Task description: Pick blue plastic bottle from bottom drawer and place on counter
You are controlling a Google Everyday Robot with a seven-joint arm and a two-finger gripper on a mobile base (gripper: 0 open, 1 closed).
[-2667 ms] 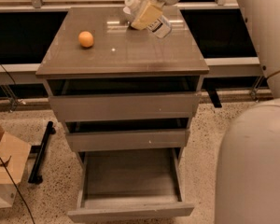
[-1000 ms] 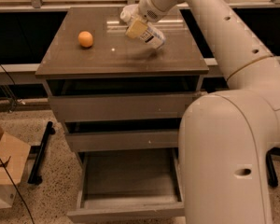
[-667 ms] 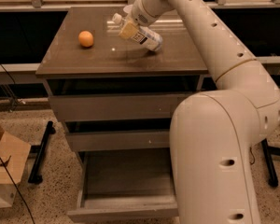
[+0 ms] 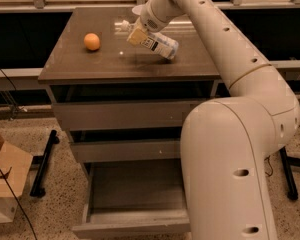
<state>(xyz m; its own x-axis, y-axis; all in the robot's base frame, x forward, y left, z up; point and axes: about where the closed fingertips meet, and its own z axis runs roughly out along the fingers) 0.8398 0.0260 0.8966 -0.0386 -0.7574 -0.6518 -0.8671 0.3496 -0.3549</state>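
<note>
The blue plastic bottle [image 4: 160, 44] is tilted over the counter [image 4: 90, 64], white cap end up and to the left. Its lower end is close to the slab, just right of the middle; I cannot tell if it touches. My gripper [image 4: 136, 34] reaches in from the upper right and is opening at the bottle's upper part. The bottom drawer [image 4: 135, 219] stands pulled open below, and the part of its grey inside that shows holds nothing. My arm's large white body hides the drawer's right side.
An orange ball-like fruit [image 4: 92, 41] sits on the counter's left part. A white bowl [image 4: 137, 8] peeks out at the back edge behind my arm. The two upper drawers [image 4: 120, 115] stand slightly ajar. A cardboard box [image 4: 5, 176] and a black stand leg [image 4: 42, 165] are on the floor at left.
My gripper has carried the bottle leftward over the counter, from the back right to just right of the middle. The arm's body now fills the right of the view. The fruit has not moved.
</note>
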